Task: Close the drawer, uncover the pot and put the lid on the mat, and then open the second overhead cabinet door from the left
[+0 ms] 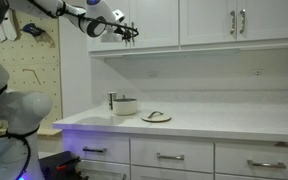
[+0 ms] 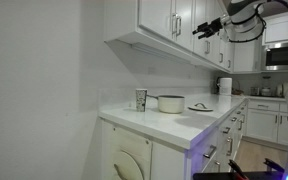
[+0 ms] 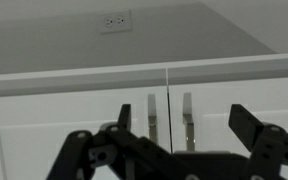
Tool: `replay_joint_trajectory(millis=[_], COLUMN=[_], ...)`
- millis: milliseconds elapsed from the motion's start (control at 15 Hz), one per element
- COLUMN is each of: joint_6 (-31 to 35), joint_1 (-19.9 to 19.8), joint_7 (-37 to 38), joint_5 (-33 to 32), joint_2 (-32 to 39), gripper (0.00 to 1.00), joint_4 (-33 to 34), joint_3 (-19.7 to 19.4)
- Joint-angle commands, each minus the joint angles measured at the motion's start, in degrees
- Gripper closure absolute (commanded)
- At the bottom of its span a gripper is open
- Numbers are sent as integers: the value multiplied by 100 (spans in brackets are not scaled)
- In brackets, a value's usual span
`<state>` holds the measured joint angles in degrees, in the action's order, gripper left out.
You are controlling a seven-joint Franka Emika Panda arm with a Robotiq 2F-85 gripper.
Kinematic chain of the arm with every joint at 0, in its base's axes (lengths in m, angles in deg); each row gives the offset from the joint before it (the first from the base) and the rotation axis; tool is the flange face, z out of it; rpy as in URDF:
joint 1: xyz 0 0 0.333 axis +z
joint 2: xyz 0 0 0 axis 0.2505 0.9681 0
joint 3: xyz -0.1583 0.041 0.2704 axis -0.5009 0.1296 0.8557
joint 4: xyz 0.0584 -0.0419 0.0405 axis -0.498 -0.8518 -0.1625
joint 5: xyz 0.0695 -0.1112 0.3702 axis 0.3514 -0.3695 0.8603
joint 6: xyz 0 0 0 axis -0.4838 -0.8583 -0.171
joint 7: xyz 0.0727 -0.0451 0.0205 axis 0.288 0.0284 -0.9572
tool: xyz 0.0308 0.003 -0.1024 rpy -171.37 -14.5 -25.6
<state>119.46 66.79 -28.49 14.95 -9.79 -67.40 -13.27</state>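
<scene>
Claw [image 3: 162,138]: released, fingers spread, nothing held. It hangs at the overhead cabinet doors [image 1: 154,20]. In the wrist view two door handles [image 3: 152,118] stand directly ahead, between the fingers.

Pot [image 1: 125,105]: uncovered, on the counter [image 1: 224,125], well below the claw.

Lid [image 1: 154,115]: on the mat [image 1: 165,119], beside the pot.

Drawers [image 1: 169,156]: shut, lower still.

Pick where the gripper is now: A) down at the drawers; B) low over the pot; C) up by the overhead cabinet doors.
C: the gripper hangs at the overhead cabinet doors, high above the pot. The wrist view shows their handles just ahead of the fingers.
</scene>
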Motion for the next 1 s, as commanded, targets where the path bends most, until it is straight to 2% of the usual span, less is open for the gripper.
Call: replay_joint_trajectory(millis=[0,467,867,933], joint_6=[2,-51,-65,-17], joint_1=[457,1470,2572,2211], joint_7=[-323,-806,-1116,-928], joint_5=[33,125,243,76], joint_2=[410,909,1235,1003], gripper=[0,0,0,0], joint_4=[560,1389,2088,1707], joint_3=[-343,-1163,-2076,-1768])
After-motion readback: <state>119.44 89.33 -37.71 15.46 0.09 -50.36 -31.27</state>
